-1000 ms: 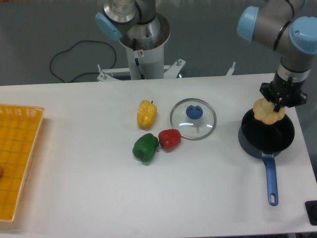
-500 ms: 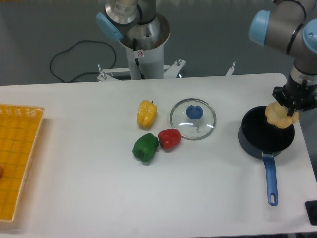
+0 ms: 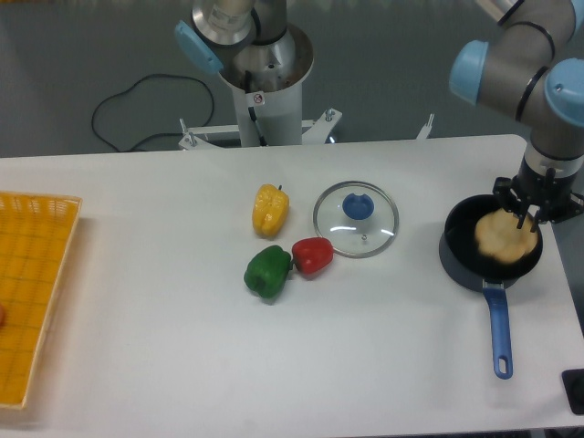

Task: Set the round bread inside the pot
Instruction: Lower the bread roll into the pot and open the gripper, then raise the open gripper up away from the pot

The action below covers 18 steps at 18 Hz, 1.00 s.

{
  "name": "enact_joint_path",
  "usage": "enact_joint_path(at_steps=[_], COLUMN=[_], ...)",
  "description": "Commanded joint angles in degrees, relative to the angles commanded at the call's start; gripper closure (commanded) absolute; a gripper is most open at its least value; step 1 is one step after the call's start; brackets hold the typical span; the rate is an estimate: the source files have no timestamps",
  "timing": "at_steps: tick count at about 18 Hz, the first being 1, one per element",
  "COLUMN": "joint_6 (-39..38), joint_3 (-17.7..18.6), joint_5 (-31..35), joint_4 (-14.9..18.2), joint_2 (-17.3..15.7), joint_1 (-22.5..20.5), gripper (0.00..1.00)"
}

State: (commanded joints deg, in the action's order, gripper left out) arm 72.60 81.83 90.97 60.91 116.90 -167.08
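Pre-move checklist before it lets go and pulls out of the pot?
1. Round bread inside the pot rim: ok.
2. Bread resting on the pot floor rather than hanging: cannot tell.
3. Gripper open or shut on the bread: starting to open, fingertips sit at its upper edge.
4. Blue pot handle pointing toward the near edge, away from the gripper: ok.
5. Glass lid apart from the pot, to its left: ok.
6. Red pepper and the other peppers far from the pot: ok.

Arm reaching in from upper right, wrist vertical, gripper (image 3: 526, 214) pointing down
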Motion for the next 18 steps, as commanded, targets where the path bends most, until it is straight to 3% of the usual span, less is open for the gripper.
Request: enact_joint_path(at_steps=[2, 3, 10, 13, 15, 18], joint_6=[0.00, 0.09, 0.09, 2.00, 7.97, 10.63], joint_3=[0.35, 0.79, 5.09, 5.19, 5.36, 5.36], joint_5=[0.09, 0.26, 3.69, 3.52, 3.34, 3.43], joint_4=[-0.26, -0.35, 0.35, 5.16, 6.06, 7.11], joint_2=[-0.18, -0.44, -3.51, -5.62, -6.85, -7.12], joint_1=[0.00, 0.00, 0.88, 1.84, 2.37, 3.16], gripper=[0.02, 0.00, 0.00, 0.00, 0.00, 0.00])
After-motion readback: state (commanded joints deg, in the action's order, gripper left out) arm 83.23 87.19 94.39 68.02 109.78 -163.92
